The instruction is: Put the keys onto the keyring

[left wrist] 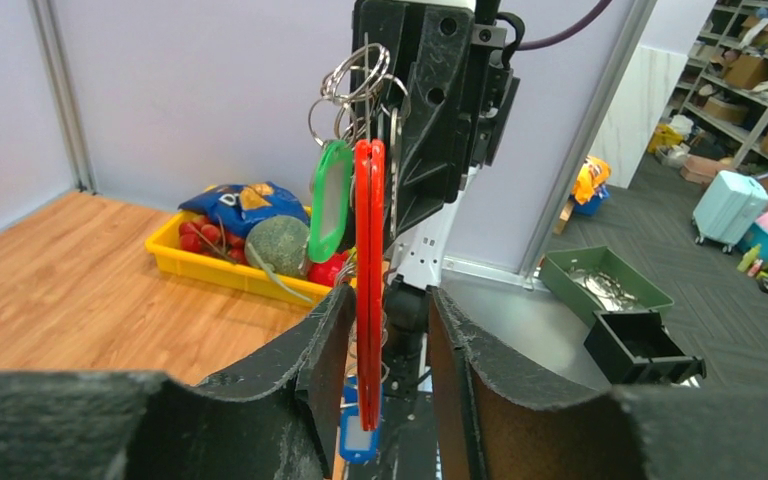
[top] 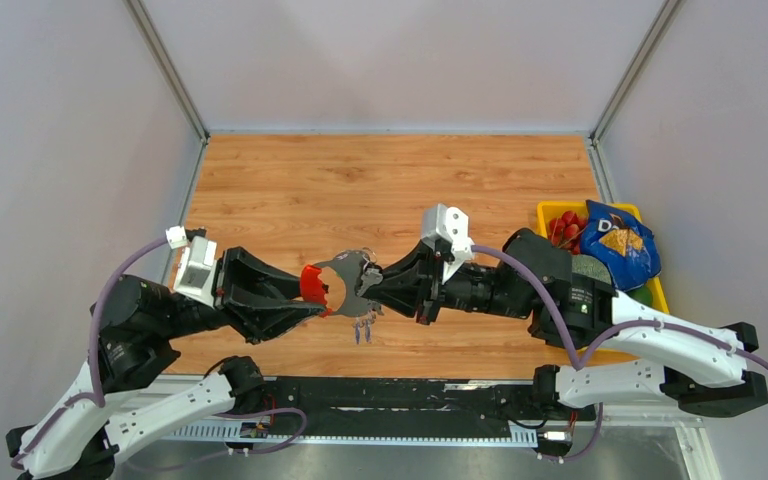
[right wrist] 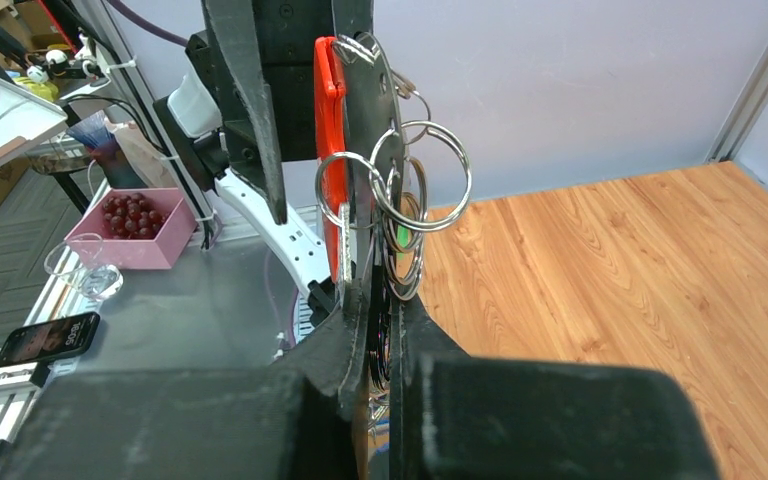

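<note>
Right gripper (right wrist: 385, 322) fingers pinched tight on the flat grey curved strap (right wrist: 365, 120) of the keyring (top: 345, 272), thin shiny wire rings (left wrist: 348, 72) just past its tips, left gripper (left wrist: 390, 320) fingers part-open around the glossy red oval tag (left wrist: 368, 250), gap one side, green plastic tag (left wrist: 330, 200) alongside.

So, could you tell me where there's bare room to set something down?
Bare: the light wooden tabletop from the back wall to the arms, left of the full yellow plastic tray. Crowded: the middle, where left gripper and right gripper meet at the red-tagged metal keyring bunch.
</note>
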`<action>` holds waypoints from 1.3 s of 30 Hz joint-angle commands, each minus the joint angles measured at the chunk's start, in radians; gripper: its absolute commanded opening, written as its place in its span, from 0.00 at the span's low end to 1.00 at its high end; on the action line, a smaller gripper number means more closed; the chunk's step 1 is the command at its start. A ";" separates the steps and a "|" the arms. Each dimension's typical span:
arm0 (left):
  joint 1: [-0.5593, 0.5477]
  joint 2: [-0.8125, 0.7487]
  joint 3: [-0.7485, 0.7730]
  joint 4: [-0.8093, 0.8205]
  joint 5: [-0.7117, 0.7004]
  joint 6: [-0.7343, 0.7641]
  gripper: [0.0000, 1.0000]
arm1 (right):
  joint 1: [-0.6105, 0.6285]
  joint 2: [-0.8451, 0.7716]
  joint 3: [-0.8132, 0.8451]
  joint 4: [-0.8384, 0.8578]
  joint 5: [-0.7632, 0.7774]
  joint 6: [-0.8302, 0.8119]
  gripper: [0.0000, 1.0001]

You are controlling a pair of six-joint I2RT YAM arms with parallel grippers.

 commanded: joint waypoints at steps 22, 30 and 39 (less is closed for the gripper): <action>-0.001 0.157 0.198 -0.246 -0.284 0.056 0.00 | -0.003 -0.217 -0.038 -0.178 0.379 0.044 0.51; -0.001 0.532 0.476 -0.683 -0.662 0.057 0.00 | -0.002 -0.278 -0.083 -0.298 0.505 0.077 0.57; -0.001 0.845 0.433 -0.763 -0.302 0.087 0.00 | -0.002 -0.231 -0.091 -0.314 0.486 0.082 0.65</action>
